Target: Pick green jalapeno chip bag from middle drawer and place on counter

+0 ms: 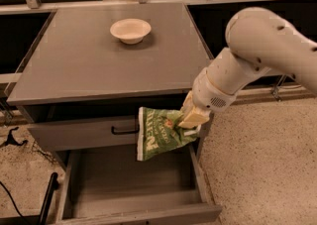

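Note:
The green jalapeno chip bag (158, 134) hangs in the air above the open middle drawer (133, 184), in front of the cabinet's upper drawer front. My gripper (193, 117) is shut on the bag's right edge, just below the counter's front right edge. The white arm reaches in from the right. The counter (89, 60) is a flat grey slab above, with a cream bowl (130, 30) near its back middle. The drawer's grey floor lies bare below the bag.
The upper drawer front with a black handle (125, 129) is shut behind the bag. A black cable and stand (47, 200) lie on the speckled floor at the left. A pale grey railing runs behind the cabinet.

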`<state>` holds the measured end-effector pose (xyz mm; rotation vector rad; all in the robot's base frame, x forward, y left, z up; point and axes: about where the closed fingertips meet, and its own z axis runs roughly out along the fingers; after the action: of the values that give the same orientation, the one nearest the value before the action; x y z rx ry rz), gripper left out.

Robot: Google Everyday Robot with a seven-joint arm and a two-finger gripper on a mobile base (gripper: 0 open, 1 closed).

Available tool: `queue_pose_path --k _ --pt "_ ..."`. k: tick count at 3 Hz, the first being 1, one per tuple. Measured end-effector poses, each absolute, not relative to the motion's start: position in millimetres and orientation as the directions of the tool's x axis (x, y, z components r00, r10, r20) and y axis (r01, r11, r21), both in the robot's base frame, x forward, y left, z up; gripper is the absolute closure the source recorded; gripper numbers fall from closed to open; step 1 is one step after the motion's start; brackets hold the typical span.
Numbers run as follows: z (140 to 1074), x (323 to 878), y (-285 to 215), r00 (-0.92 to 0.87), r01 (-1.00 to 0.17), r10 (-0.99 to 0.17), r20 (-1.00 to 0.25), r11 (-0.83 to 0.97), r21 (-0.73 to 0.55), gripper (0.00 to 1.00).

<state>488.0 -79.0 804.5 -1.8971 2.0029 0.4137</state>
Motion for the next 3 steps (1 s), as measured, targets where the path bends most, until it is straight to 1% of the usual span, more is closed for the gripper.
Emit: queue_pose_path --k 1,2,3 --pt "859 510 -78 0.021 -0.984 -0.89 -0.456 0.062 -0.166 1.0" --pt "889 536 -78 0.052 -0.964 -0.879 -0.474 0.079 -0.253 1.0" --pt "910 584 -78 0.06 -0.943 -0.867 -0.494 0.113 -0.314 1.0"
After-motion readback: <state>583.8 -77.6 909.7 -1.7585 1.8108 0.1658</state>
